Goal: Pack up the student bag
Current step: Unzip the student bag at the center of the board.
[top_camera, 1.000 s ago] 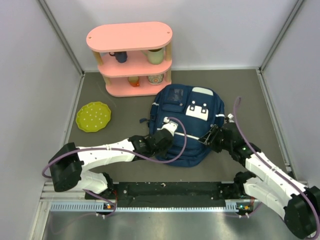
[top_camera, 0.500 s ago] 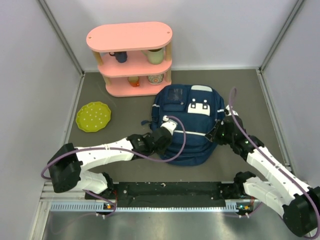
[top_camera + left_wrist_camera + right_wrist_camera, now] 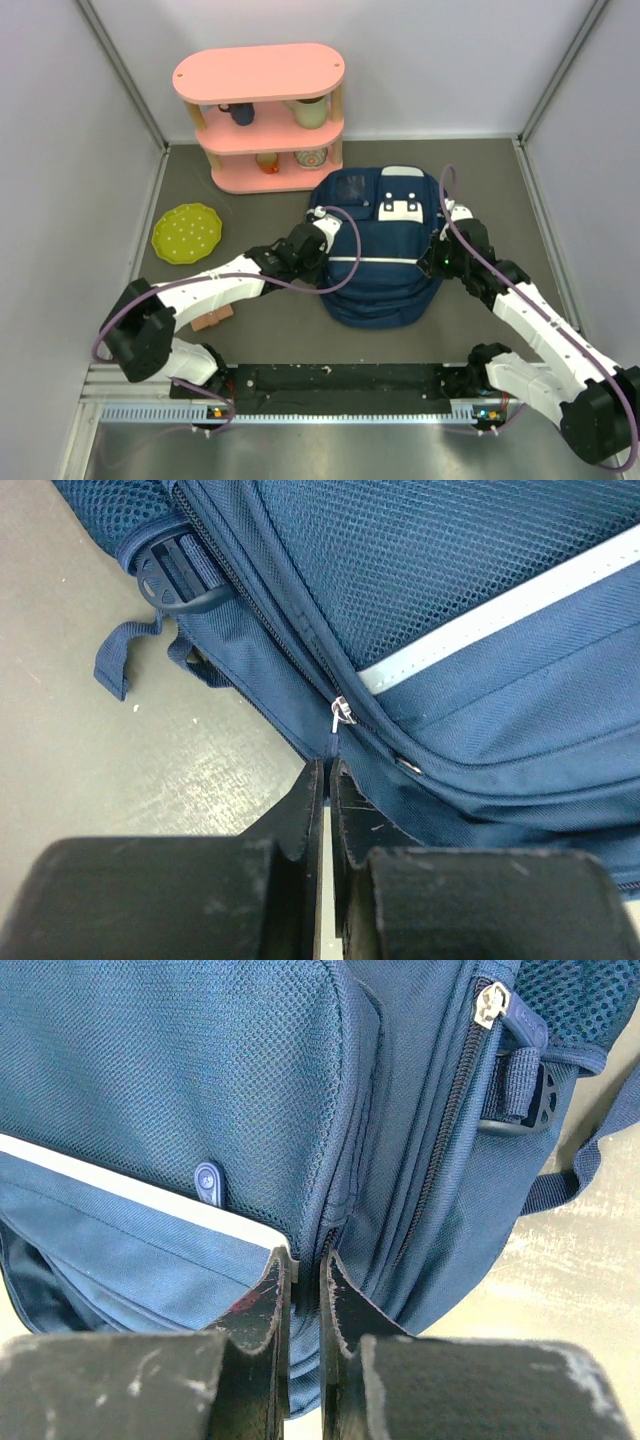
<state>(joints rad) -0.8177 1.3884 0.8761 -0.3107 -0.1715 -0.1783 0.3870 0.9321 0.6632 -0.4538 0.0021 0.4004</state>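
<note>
The bag [image 3: 378,255] lies flat, front up, in the middle of the worktop [image 3: 490,180], between the two arms and just in front of the shelf [image 3: 262,115]. It is soft cloth with mesh panels, so it should sag and fold rather than lift as one piece, and it will likely slide on the worktop if tugged from one side only. It looks flat and is probably light. The best holds seem to be the stiffer parts: seams, strap webbing [image 3: 125,660], and the zip pull [image 3: 341,715] for opening it. The left jaws are clenched on the blue tab of that pull. The right jaws are clenched on a fold of cloth at the edge of the front pocket [image 3: 180,1070] on the opposite side. The zips in view look closed, so nothing inside the bag can be seen. The shelf holds a dark mug [image 3: 238,112] and a pale cup [image 3: 310,111] on its middle tier, and two more small vessels below. A green plate [image 3: 187,232] sits well to the left.
</note>
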